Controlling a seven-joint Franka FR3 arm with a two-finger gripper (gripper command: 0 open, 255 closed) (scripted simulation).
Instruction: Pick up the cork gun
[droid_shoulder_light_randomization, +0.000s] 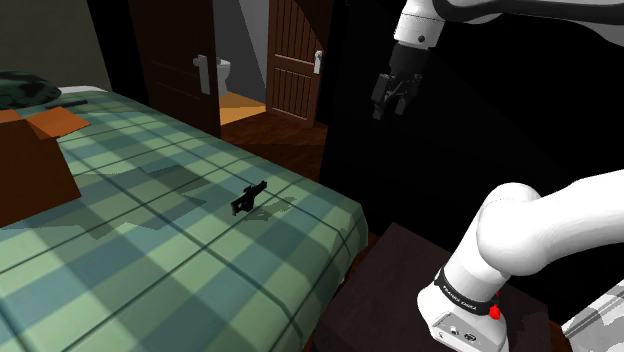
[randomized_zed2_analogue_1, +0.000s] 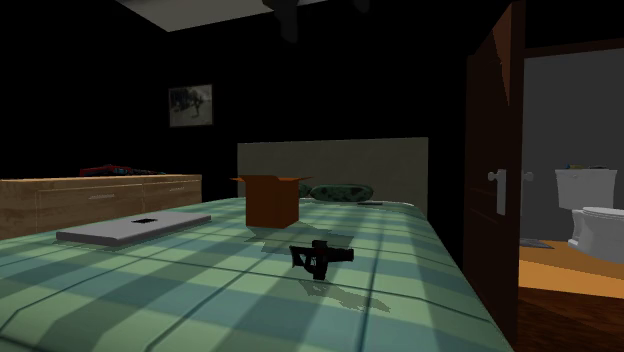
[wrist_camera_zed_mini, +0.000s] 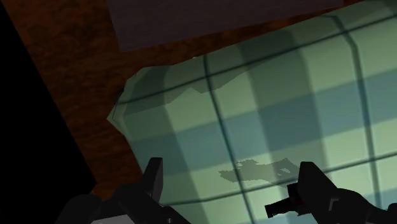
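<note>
Biggest thing here is the bed (droid_shoulder_light_randomization: 150, 270) with its green plaid cover, so I'll place everything off that. My white arm (droid_shoulder_light_randomization: 545, 225) comes up from the dark stand (droid_shoulder_light_randomization: 395, 275), which sits just off the bed's corner, and reaches over toward the mattress. Past the bed's long side there's a brown wooden door (randomized_zed2_analogue_1: 492, 170) standing open, with a white toilet (randomized_zed2_analogue_1: 598, 215) in the room behind it. On the bed's other side a low wooden dresser (randomized_zed2_analogue_1: 100, 195) runs along the wall. On the bed itself, up near the headboard, there's an open brown cardboard box (randomized_zed2_analogue_1: 272, 200), and a dark green patterned pillow (randomized_zed2_analogue_1: 340, 192) lies next to it. A flat grey slab (randomized_zed2_analogue_1: 130, 228) lies on the cover over toward the dresser side; I can't tell what it is. My gripper (droid_shoulder_light_randomization: 392, 98) hangs high over the bed's door-side edge, well clear of the cover, and its fingers (wrist_camera_zed_mini: 153, 181) stand wide apart with nothing between them but plaid and a shadow. The cork gun (droid_shoulder_light_randomization: 248, 198) is small and black, lying on the cover close to the bed's door-side edge, well apart from the box. From the wrist camera it (wrist_camera_zed_mini: 280, 207) peeks out just beside my one finger, not touching it.
</note>
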